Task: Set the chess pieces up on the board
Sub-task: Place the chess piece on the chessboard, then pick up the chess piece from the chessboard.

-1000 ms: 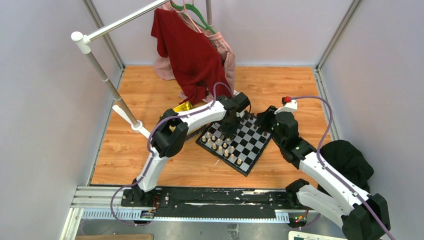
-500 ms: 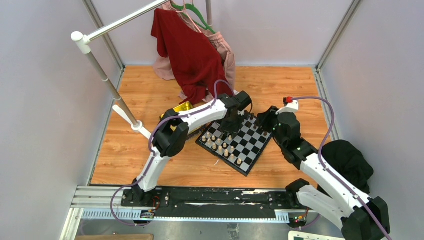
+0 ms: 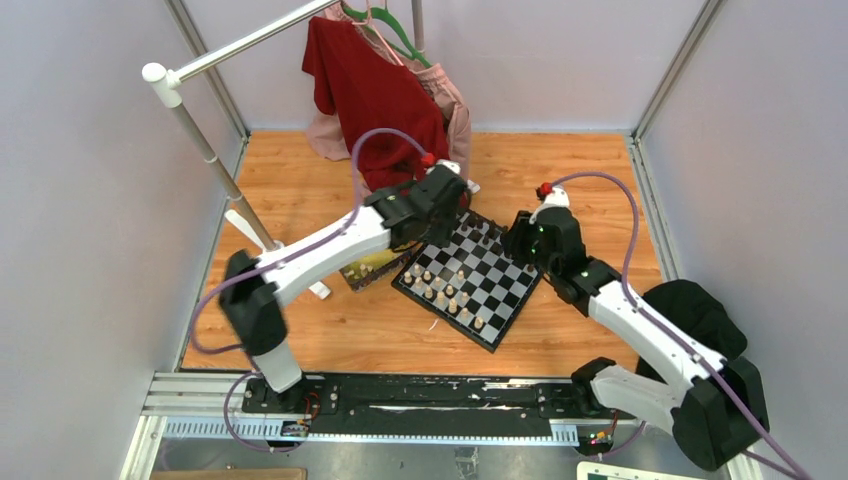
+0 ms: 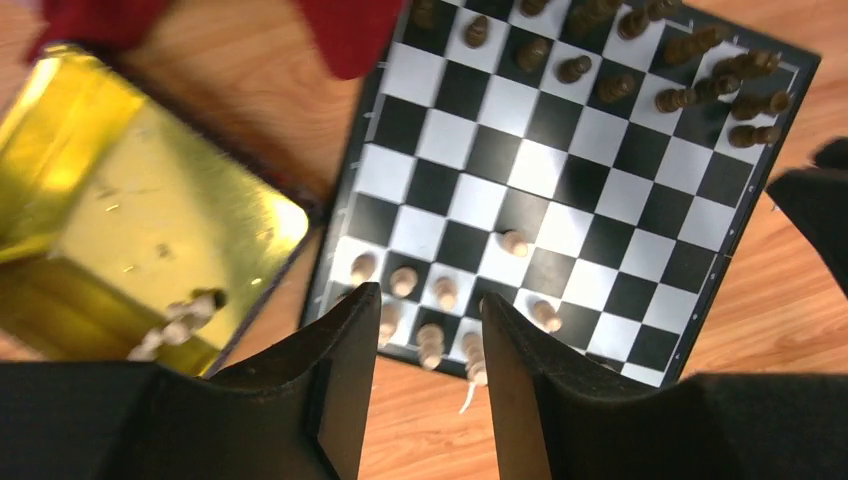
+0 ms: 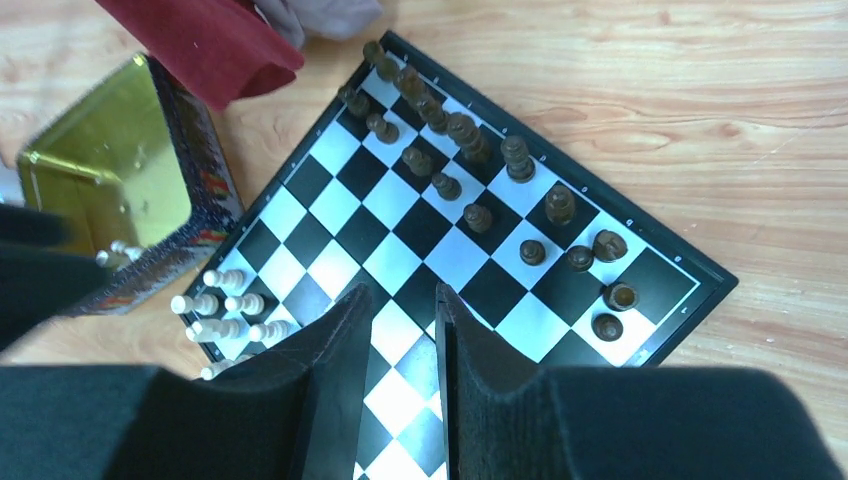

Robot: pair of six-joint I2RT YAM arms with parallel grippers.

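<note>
The board (image 3: 490, 292) lies turned cornerwise at the middle of the tabletop. The light chess pieces (image 3: 445, 292) stand along its near-left edge, and the dark pieces (image 5: 470, 135) along the opposite edge. A gold tin (image 4: 120, 210) lies just beside the board, with a few light pieces inside. The left gripper (image 4: 428, 300) and the right gripper (image 5: 402, 292) hang above the board, each with its jaws apart and empty.

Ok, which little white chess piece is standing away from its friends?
The light piece alone nearer the board's middle; the other light ones crowd one edge.
</note>
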